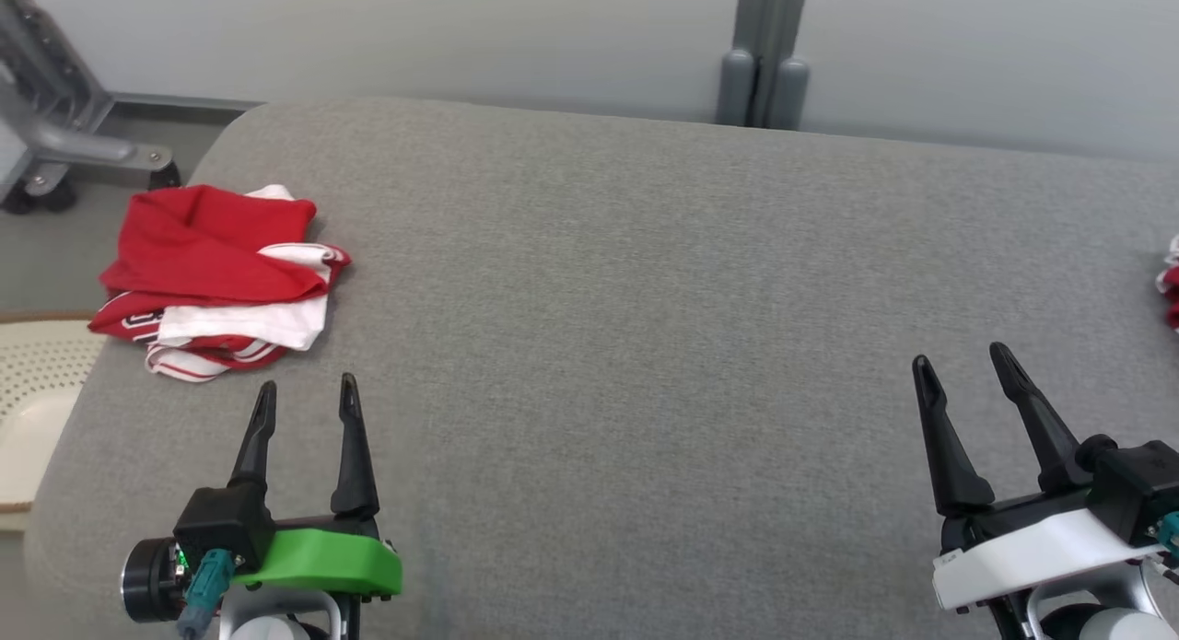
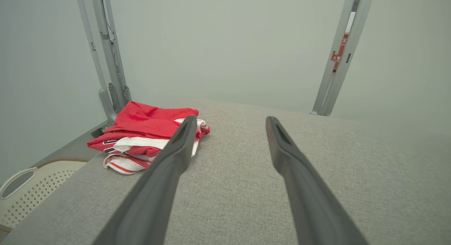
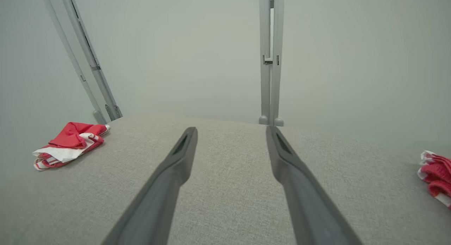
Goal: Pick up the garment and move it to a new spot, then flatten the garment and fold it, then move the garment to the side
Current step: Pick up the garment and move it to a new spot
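Both grippers stand wide and hold nothing: the left gripper (image 1: 307, 383) hovers at the near left and the right gripper (image 1: 960, 355) at the near right, above the grey fabric-covered cushion (image 1: 645, 345). The red and white soft cloth garment (image 1: 216, 276) lies in a loosely folded heap at the far left, just beyond the left gripper. It looks light and limp, so its layers may slide apart. Better to pinch all layers at the near edge.

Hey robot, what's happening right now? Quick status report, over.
Left end effector and right end effector open, empty. Red-and-white garment folded, at left end of table. Second red cloth at right edge; nothing blocking either.
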Available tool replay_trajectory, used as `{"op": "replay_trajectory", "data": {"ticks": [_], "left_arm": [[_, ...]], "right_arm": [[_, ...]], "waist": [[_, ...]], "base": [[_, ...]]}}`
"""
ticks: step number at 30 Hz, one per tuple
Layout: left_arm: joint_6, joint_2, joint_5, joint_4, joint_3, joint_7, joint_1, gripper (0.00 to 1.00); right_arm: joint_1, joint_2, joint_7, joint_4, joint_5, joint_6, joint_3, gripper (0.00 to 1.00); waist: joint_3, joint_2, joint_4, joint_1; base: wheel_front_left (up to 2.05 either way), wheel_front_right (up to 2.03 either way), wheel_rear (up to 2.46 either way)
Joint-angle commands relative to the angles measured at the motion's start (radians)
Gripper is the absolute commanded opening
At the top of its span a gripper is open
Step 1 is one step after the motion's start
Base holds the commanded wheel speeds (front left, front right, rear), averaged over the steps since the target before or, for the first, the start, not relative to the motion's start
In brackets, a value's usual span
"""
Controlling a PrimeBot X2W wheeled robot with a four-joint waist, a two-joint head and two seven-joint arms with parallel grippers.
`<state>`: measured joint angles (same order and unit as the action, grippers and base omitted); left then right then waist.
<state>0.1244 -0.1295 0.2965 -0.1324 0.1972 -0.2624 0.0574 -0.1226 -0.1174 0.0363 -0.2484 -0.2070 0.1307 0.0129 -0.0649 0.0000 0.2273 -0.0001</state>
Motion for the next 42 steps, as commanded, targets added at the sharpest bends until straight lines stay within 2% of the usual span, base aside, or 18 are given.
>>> {"op": "replay_trajectory", "data": {"ticks": [1,6,12,17,23,27,32,38,42], "left_arm": [[0.001,0.005,-0.009,0.007,-0.011,-0.003,0.012,1.0],[-0.008,0.014,-0.02,0.017,-0.035,-0.003,0.011,1.0],[-0.015,0.031,-0.034,0.022,-0.065,-0.002,0.022,1.0],[-0.021,0.048,-0.041,0.032,-0.085,-0.002,0.052,1.0],[-0.041,0.07,-0.025,0.017,-0.084,-0.002,0.182,1.0],[-0.065,0.073,-0.005,-0.086,-0.075,-0.001,0.322,1.0],[-0.108,0.067,0.029,-0.313,-0.07,0.013,0.518,1.0],[-0.153,0.038,0.055,-0.639,-0.08,0.052,0.696,1.0],[-0.157,0.02,0.073,-0.815,-0.095,0.067,0.775,1.0]], "right_arm": [[0.016,-0.009,-0.007,-0.01,0.006,0.0,0.008,1.0],[0.031,-0.024,-0.022,-0.02,0.002,0.0,0.031,1.0],[0.053,-0.041,-0.035,-0.029,0.001,0.0,0.036,1.0],[0.085,-0.064,-0.058,-0.053,0.011,0.0,0.046,1.0],[0.141,-0.105,-0.109,-0.116,0.024,0.0,0.036,1.0],[0.177,-0.127,-0.134,-0.157,0.031,0.0,0.03,1.0],[0.209,-0.143,-0.144,-0.179,0.031,0.0,0.024,1.0],[0.242,-0.136,-0.121,-0.163,0.025,0.0,0.039,1.0],[0.259,-0.131,-0.105,-0.141,0.024,0.0,0.051,1.0]], "waist": [[-0.025,0.0,0.115,0.0001],[-0.038,0.0,0.18,0.0001],[-0.07,0.0,0.218,0.0001],[-0.139,0.0,0.208,0.0001],[-0.297,0.0,0.166,0.0001],[-0.399,0.0,0.131,0.0001],[-0.485,0.0,0.093,0.0001],[-0.527,0.0,0.058,0.0001],[-0.532,0.0,0.042,0.0001]], "base": [[0.0,0.0,0.0],[0.0,0.0,0.0],[0.0,0.0,0.0],[0.0,0.0,0.0],[0.0,0.0,0.0],[0.0,0.0,0.0],[0.0,0.0,0.0],[0.0,0.0,0.0],[0.0,0.0,0.0]]}}
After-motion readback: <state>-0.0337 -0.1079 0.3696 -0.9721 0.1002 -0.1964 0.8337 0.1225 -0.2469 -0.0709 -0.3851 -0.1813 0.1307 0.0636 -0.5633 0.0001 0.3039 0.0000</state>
